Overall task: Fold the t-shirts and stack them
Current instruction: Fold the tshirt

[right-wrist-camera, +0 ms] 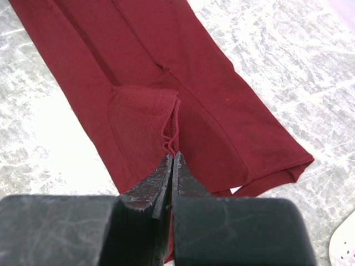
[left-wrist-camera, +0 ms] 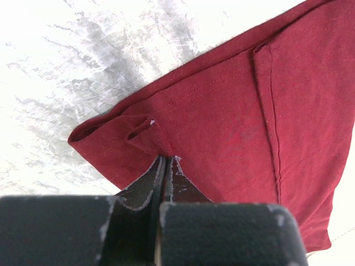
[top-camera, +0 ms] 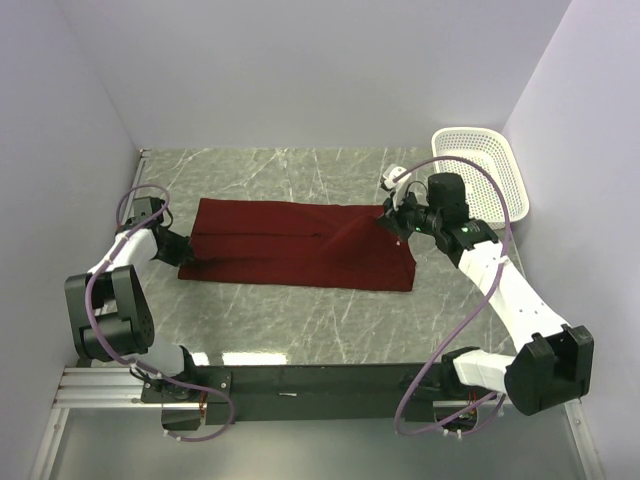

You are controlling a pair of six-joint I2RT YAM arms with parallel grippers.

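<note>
One dark red t-shirt (top-camera: 300,245) lies as a long folded band across the marble table. My left gripper (top-camera: 185,252) is at its left end, jaws shut on a pinch of the cloth (left-wrist-camera: 158,141) near a hemmed edge. My right gripper (top-camera: 393,218) is at the far right corner, jaws shut on a gathered fold of the cloth (right-wrist-camera: 172,133), which is lifted high there. The shirt fills most of the left wrist view (left-wrist-camera: 238,111) and runs up and left in the right wrist view (right-wrist-camera: 138,66). A small white label is visible at the shirt's right end.
A white mesh basket (top-camera: 480,170) stands at the back right, behind my right arm; its rim shows at the right wrist view's corner (right-wrist-camera: 344,246). White walls enclose the table on the left, back and right. The black base rail (top-camera: 320,385) runs along the near edge.
</note>
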